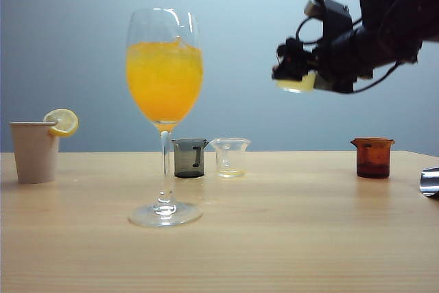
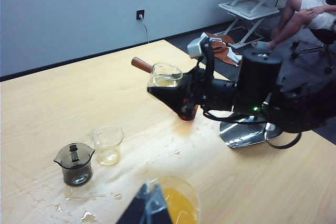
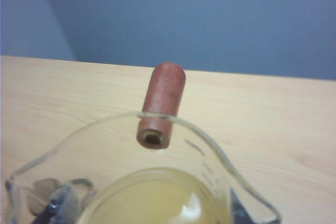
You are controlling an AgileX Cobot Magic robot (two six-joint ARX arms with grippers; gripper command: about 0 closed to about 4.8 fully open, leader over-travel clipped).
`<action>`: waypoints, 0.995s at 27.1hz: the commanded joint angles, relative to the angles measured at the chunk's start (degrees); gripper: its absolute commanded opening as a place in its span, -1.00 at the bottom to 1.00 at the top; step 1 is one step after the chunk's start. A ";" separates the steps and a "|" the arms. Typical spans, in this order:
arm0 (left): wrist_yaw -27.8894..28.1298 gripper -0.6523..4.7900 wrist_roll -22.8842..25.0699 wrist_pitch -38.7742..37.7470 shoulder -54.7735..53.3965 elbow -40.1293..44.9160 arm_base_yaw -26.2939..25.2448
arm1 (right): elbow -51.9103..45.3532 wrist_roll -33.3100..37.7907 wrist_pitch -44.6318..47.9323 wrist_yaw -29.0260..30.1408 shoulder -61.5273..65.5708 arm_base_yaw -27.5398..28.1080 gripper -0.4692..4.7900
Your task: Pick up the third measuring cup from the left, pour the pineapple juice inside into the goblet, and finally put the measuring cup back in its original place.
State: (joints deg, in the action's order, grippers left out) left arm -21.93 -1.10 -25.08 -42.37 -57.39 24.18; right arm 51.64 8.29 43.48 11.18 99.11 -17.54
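Carrying the third measuring cup (image 2: 165,75) of pineapple juice (image 3: 157,199) clamped aloft, the right gripper (image 2: 181,95) must next swing over to the goblet (image 1: 164,73) and tip; the left gripper is shut.

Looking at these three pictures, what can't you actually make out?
- Left tool: left wrist view, cut off by the picture's edge.
- Right tool: exterior view, fingers dark and blurred around the measuring cup.
- Goblet: left wrist view shows only its rim and the orange drink inside.
- Pineapple juice: right wrist view, cropped by the edge.
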 commanded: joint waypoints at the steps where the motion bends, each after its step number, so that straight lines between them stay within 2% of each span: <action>1: -0.39 -0.78 0.04 0.83 0.17 -0.42 -0.11 | 0.33 0.07 -0.87 4.52 -3.54 -0.37 -0.26; 10: -1.46 -0.78 0.02 0.66 0.28 -0.42 -0.11 | 0.37 0.02 -15.32 5.68 -16.17 -0.87 -0.27; 14: -2.56 -0.78 0.50 -1.99 0.28 -0.66 -0.11 | 0.42 -2.99 -16.81 4.81 -19.19 -3.48 -0.27; 17: -2.29 -0.78 1.77 -5.09 0.28 -1.88 -0.11 | 0.72 -4.79 -18.21 1.14 -19.28 -7.65 -0.27; 22: -2.34 -0.78 1.77 -5.84 0.28 -2.54 -0.11 | 0.74 -7.54 -18.25 -6.43 -19.26 -13.46 -0.30; 27: -2.38 -0.78 1.77 -5.79 0.28 -2.54 -0.11 | 0.74 -14.73 -18.43 -11.72 -19.23 -19.17 -0.31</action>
State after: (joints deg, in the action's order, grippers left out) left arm -23.99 0.40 -31.11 -42.22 -59.66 24.18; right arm 51.90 -4.69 23.44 0.12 80.23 -36.12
